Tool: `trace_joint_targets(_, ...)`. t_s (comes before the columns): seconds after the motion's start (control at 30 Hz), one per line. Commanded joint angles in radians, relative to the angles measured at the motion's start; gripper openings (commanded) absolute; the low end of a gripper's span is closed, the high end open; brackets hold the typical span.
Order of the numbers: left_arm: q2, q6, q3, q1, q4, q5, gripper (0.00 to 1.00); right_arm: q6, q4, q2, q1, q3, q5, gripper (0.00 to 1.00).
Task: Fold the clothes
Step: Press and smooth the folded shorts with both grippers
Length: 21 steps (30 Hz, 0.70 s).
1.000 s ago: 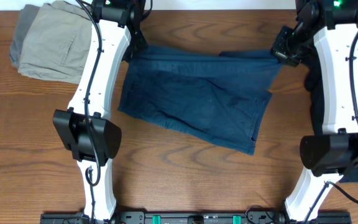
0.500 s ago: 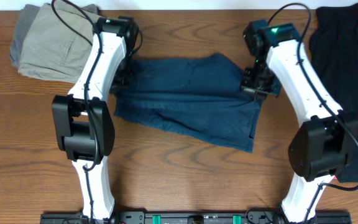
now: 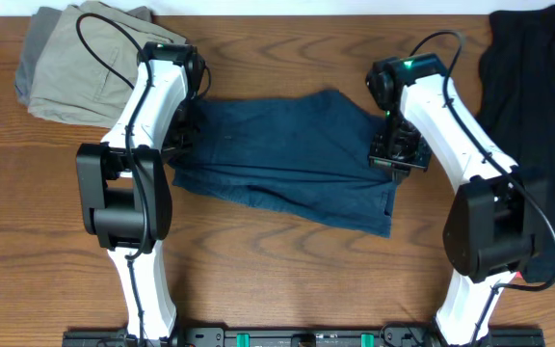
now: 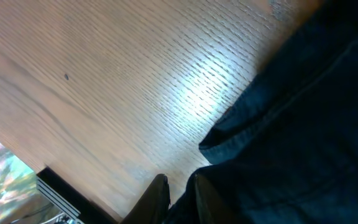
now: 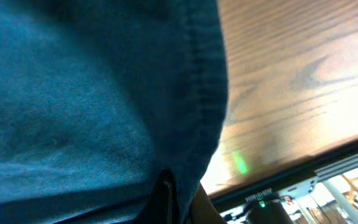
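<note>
Since a second ago the far edge of the navy shorts (image 3: 287, 154) has been carried over toward the near edge. Both arms have swung in from the back of the table (image 3: 287, 280), so the shorts now lie as a narrower, doubled band in the middle of the wood, the upper layer stopping short of the near hem and sitting a little askew. To finish this fold well, the robot would need to lay the carried edge flat and parallel to the hem beneath it. It should release both corners together and lift straight up, so neither finger drags the top layer back or rucks it. The left gripper (image 4: 178, 186) sits at the shorts' left end, its two fingers slightly parted with dark cloth bunched against them. The wrist view is too close to tell whether they have any real hold on it. The right gripper (image 5: 180, 190) is at the shorts' right end, over the folded edge. Its fingers are pressed together and, as far as the blurred view allows, pinch the thin cloth of the navy shorts. Beyond the shorts' far left corner lies the folded pile of khaki and grey shorts (image 3: 75, 58). Well off to the shorts' right a black garment (image 3: 528, 77) is spread out, untouched.
</note>
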Motion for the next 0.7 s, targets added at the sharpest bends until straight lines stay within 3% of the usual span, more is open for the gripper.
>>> trace_joint_targets(0.0, -0.016, 0.008, -0.013, 0.013, -0.006, -0.049, 0.22, 0.013, -0.007, -0.010, 0.040, -0.030, 0.052, 0.08)
trace_joint_targets(0.2, -0.016, 0.055, -0.013, 0.013, -0.010, -0.050, 0.24, -0.032, -0.017, -0.010, 0.094, -0.062, 0.055, 0.27)
trace_joint_targets(0.23, -0.016, 0.055, -0.013, 0.013, -0.013, -0.052, 0.24, -0.032, -0.027, -0.010, 0.103, -0.062, 0.056, 0.46)
trace_joint_targets(0.27, -0.017, 0.057, -0.012, 0.013, -0.017, -0.053, 0.24, -0.035, -0.031, -0.010, 0.108, -0.062, 0.057, 0.71)
trace_joint_targets(0.3, -0.017, 0.058, -0.012, 0.013, -0.021, -0.053, 0.24, -0.050, -0.031, -0.010, 0.110, -0.062, 0.060, 0.87)
trace_joint_targets(0.37, -0.024, 0.058, -0.012, 0.013, -0.020, -0.053, 0.24, -0.075, -0.035, -0.010, 0.109, -0.062, 0.064, 0.99)
trace_joint_targets(0.67, -0.079, 0.058, 0.008, -0.005, -0.003, -0.024, 0.25, -0.141, -0.007, -0.010, 0.076, -0.062, 0.063, 0.96)
